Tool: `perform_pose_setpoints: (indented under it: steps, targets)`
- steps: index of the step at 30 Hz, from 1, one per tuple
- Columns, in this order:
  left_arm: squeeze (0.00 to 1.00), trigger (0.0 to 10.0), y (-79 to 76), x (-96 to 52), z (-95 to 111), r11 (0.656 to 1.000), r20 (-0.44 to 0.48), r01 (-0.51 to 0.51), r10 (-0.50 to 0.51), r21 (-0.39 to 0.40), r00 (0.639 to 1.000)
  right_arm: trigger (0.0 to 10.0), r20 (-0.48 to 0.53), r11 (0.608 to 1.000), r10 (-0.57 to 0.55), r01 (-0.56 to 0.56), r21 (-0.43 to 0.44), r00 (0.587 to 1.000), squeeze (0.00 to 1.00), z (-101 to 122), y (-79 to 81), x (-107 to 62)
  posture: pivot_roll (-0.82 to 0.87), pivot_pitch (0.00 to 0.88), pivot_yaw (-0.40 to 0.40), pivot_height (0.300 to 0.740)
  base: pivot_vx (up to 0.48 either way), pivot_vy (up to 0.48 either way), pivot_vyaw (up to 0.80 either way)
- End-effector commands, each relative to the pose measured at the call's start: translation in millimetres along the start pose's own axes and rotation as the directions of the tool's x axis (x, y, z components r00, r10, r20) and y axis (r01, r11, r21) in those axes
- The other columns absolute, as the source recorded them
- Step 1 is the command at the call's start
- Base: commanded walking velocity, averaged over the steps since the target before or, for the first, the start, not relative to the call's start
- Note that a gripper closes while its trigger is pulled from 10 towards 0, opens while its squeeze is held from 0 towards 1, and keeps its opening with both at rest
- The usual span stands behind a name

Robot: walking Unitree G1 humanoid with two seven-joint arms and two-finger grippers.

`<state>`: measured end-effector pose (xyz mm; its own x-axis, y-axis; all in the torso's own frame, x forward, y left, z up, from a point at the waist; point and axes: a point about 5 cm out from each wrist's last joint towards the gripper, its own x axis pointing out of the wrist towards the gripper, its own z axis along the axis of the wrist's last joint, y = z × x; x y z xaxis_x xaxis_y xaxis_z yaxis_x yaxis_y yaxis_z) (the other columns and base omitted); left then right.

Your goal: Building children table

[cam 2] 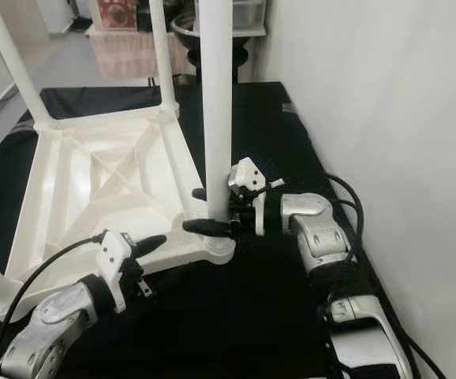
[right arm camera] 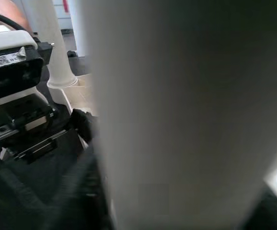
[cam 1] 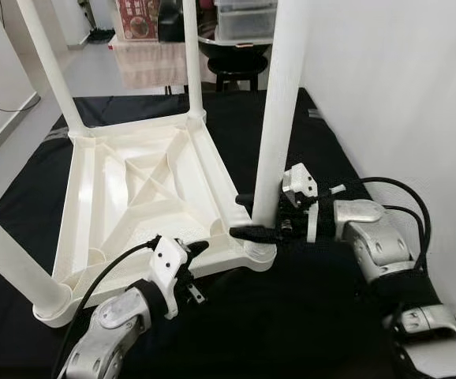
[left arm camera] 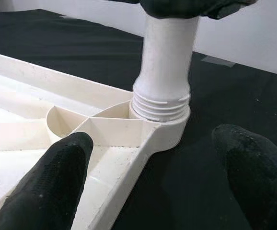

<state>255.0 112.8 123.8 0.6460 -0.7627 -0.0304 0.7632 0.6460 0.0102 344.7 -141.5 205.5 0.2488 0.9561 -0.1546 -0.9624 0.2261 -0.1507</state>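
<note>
A white plastic children's table (cam 1: pixel 141 189) lies upside down on a black mat (cam 1: pixel 291 316), with a leg standing up at each corner. My right gripper (cam 1: pixel 253 215) is shut on the near right leg (cam 1: pixel 279 118), just above its base. That leg's threaded end (left arm camera: pixel 160 103) sits in the corner socket (left arm camera: pixel 165 132), with some thread rings showing above the rim. My left gripper (left arm camera: pixel 153 177) is open, low by the table's front edge and pointing at that socket, one finger (left arm camera: pixel 52 182) over the rim. The leg (right arm camera: pixel 177 115) looms large in the right wrist view.
A white wall (cam 1: pixel 401 79) runs close along the right side of the mat. Behind the table stand a black stool (cam 1: pixel 236 67), a cloth-covered stand (cam 1: pixel 145 63) and plastic drawers (cam 1: pixel 248 16). Grey floor (cam 1: pixel 7 150) lies to the left.
</note>
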Motion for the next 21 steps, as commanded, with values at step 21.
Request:
perform_pose_setpoints:
  steps: [21]
  targets:
    - [0.0, 10.0, 4.9, -6.0, -3, 1.0, -0.007, 0.001, -0.001, -0.022, 1.0, 0.0, 0.041, 0.772, -0.635, 0.631, 0.07, 0.772, 0.0, -33, 60.4, 43.2, -0.14, 0.098, 0.005, 0.74, 0.0, 0.0, 0.0]
